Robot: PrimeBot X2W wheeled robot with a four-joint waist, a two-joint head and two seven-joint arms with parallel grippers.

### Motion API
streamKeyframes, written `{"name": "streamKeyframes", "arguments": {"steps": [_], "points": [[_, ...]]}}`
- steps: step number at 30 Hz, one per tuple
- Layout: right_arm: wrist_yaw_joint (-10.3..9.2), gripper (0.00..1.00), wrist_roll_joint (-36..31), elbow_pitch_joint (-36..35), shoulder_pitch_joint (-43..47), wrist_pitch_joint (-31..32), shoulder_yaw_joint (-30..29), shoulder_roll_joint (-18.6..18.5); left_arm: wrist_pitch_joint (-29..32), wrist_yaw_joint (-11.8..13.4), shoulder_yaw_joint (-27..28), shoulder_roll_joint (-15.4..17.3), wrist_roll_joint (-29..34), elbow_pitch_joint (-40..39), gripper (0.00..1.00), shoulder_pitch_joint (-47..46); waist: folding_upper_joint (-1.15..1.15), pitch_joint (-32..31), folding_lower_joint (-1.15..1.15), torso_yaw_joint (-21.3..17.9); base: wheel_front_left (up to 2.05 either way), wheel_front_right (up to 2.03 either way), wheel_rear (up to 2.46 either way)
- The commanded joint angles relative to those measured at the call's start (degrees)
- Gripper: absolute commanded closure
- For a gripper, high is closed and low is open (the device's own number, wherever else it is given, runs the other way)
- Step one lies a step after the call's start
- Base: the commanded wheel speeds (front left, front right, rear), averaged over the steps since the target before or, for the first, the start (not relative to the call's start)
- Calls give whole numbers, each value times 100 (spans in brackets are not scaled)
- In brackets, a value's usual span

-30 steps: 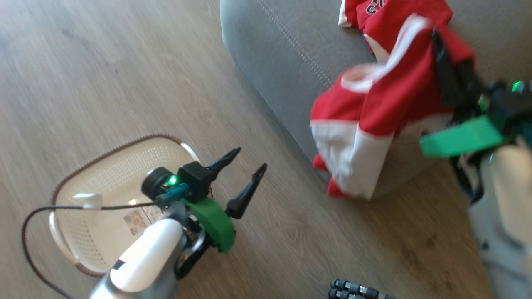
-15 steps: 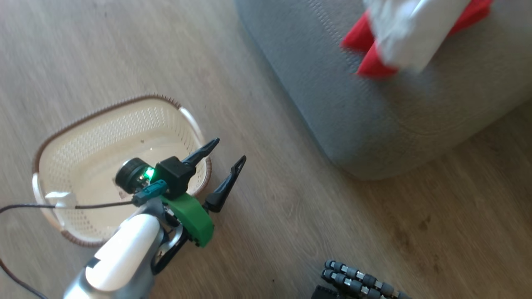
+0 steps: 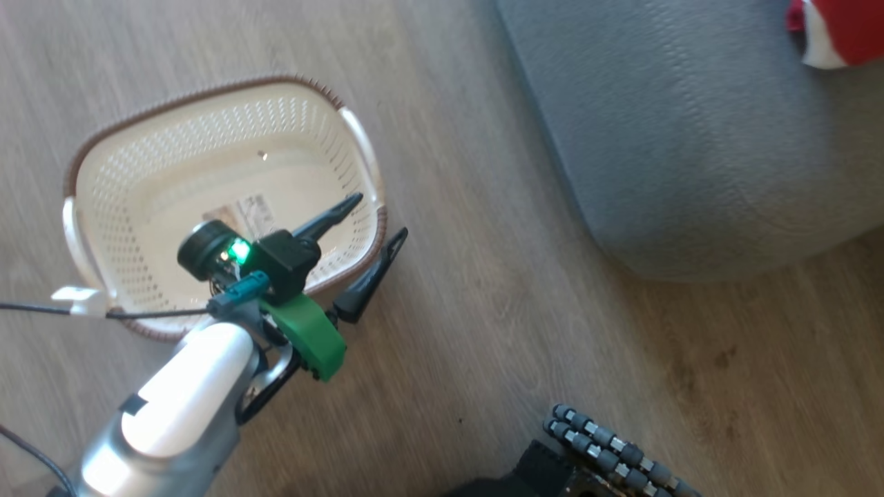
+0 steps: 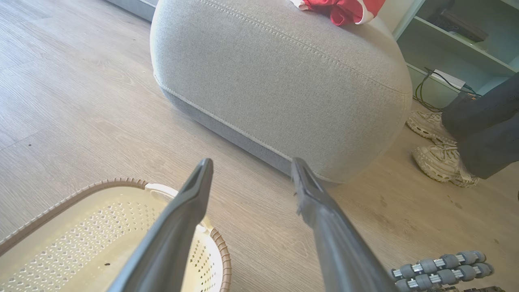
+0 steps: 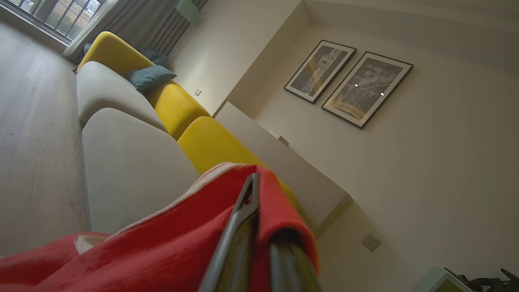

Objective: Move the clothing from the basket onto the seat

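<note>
Clothing [image 5: 170, 247], red with white trim, is pinched in your right hand [image 5: 263, 211] with the grey seat [image 3: 690, 138] just below it, while your left hand [image 3: 380, 216] hangs spread over the rim of the cream basket [image 3: 207, 93], one finger inside, one outside.

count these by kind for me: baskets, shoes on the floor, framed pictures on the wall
baskets: 1
shoes: 2
framed pictures: 2
total: 5
</note>
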Motion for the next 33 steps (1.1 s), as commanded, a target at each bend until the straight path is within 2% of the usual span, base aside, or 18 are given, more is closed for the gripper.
{"name": "streamKeyframes", "arguments": {"steps": [1,9,15,16,17,18,19,24,26,33], "points": [[-3,100,-33,-102,28,32,-149,-102,-55,-8,158,136,39,-205,0,-174,0,188,0,158,0,0,0],[-3,100,-404,474,1065,185,-1460,724,-55,-8,129,188,42,-301,0,-310,0,496,0,385,0,0,0],[-3,99,-488,1001,1667,-120,-1832,1206,-55,-8,185,198,7,-272,0,-285,0,544,0,480,0,0,0],[-3,85,-473,1119,1730,-213,-1828,1249,-55,-8,192,194,0,-262,0,-280,0,531,0,493,0,0,0],[-3,56,-431,1234,1773,-329,-1836,1281,-55,-8,195,181,-6,-252,0,-275,0,513,0,506,0,0,0],[-3,6,-416,1359,1825,-441,-1814,1287,-55,-8,199,163,-9,-246,0,-272,0,488,0,520,0,0,0],[-3,0,-401,1486,1869,-552,-1776,1278,-55,-8,197,143,-12,-237,0,-268,0,461,0,531,0,0,0],[-3,0,-289,2077,2097,-1076,-1427,1231,-55,-8,248,24,-32,-189,0,-239,0,254,0,550,0,0,0],[-3,0,-242,2154,2136,-1150,-1352,1230,-55,-8,262,-1,-37,-173,0,-227,0,207,0,551,0,0,0],[-3,0,156,2316,2691,-1365,-496,1281,-55,-8,474,-218,-61,-60,0,-81,0,-204,0,620,0,0,0]]}}
